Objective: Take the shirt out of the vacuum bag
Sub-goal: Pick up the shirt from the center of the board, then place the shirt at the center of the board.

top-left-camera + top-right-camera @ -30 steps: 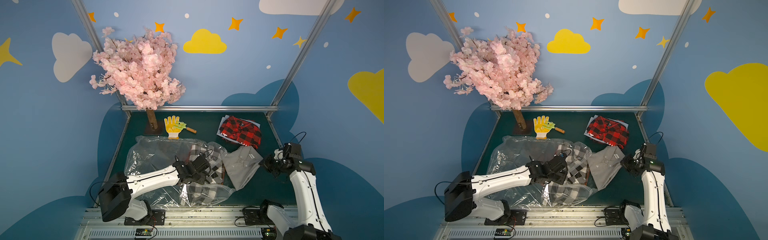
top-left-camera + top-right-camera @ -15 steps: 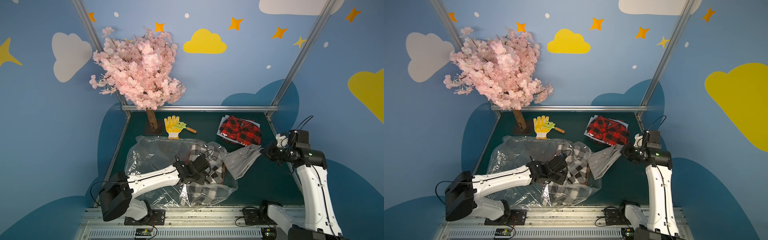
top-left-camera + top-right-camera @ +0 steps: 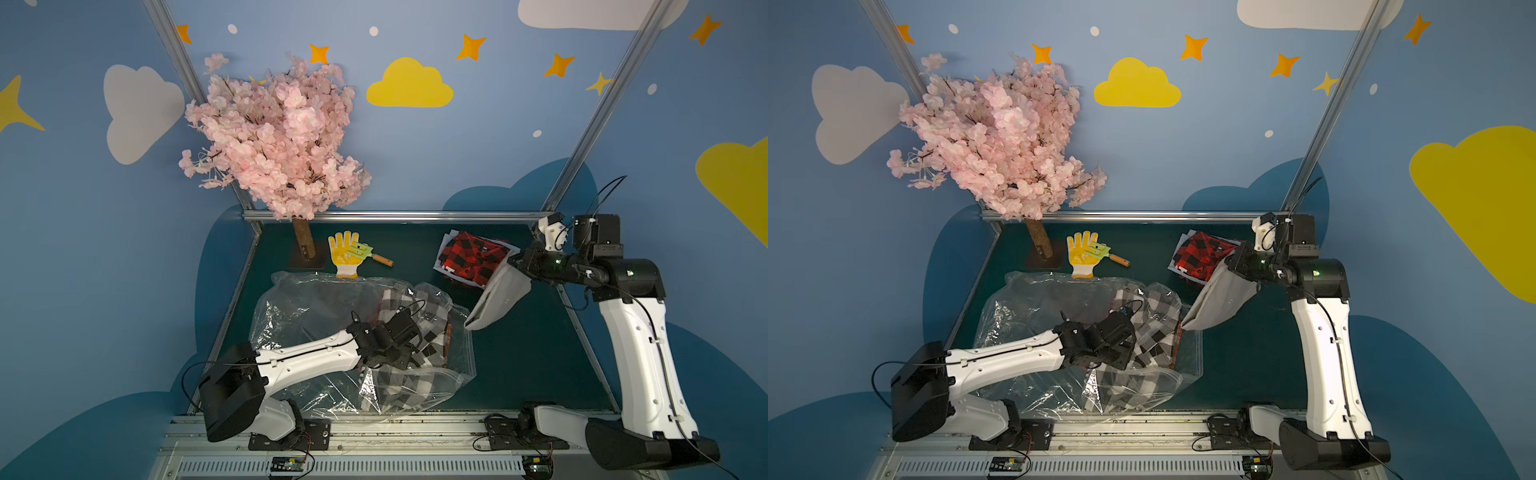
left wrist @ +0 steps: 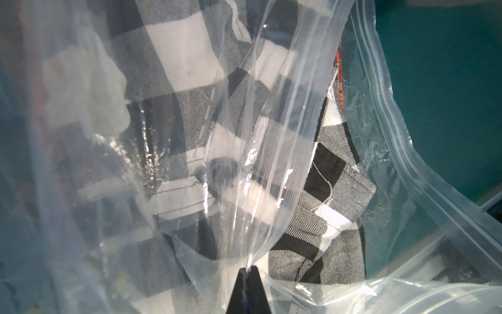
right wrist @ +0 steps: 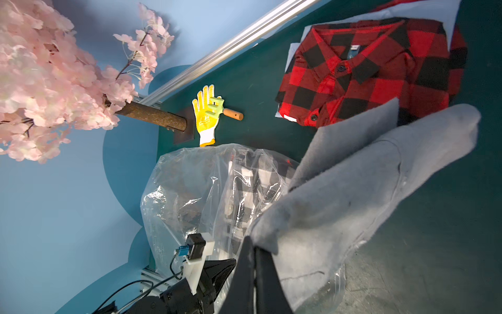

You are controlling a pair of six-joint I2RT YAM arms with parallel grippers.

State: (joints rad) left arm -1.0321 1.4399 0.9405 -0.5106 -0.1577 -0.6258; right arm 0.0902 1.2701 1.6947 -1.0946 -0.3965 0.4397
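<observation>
The clear vacuum bag (image 3: 316, 307) lies crumpled on the green table, and a black-and-white checked shirt (image 3: 399, 386) shows inside it. My left gripper (image 4: 247, 269) is shut on a fold of the bag's plastic (image 4: 271, 136), over the checked shirt (image 4: 190, 81). My right gripper (image 3: 513, 262) is shut on a grey shirt (image 3: 498, 295), which hangs from it in the air, outside the bag, at the right. The grey shirt (image 5: 366, 185) trails down from the right gripper (image 5: 254, 247). Its low end hangs close to the bag's open edge; I cannot tell whether they touch.
A folded red-and-black checked shirt (image 3: 469, 259) lies at the back right, just behind the hanging grey one. A yellow glove (image 3: 344, 253) with a small green rake lies at the back. A pink blossom tree (image 3: 278, 137) stands in the back left corner.
My right arm has risen and swung toward the back right, lifting the grey shirt off the table and away from the bag. The left arm has stayed put on the plastic.
</observation>
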